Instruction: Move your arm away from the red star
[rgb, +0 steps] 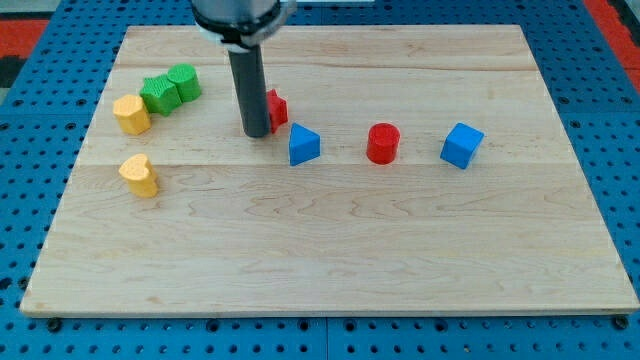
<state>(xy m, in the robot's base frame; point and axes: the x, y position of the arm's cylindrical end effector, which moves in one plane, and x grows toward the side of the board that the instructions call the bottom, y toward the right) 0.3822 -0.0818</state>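
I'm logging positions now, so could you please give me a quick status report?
My tip down on wooden board. Small red star block right beside the rod, mostly hidden, contact unclear. Blue triangular block close on view's right.

Wooden board with eight small blocks, all in the top half.
Near the top-left corner: green star-like block touching a green cylinder-like block, and a yellow block just beside the green star, toward the left edge. Below it, apart, a yellow heart-like block near the left edge. Left of centre: red star, partly hidden by the rod, with my tip resting on the board right against it. Blue triangular block just below-right of the red one. Further toward the right edge: red cylinder, then blue cube, each apart.
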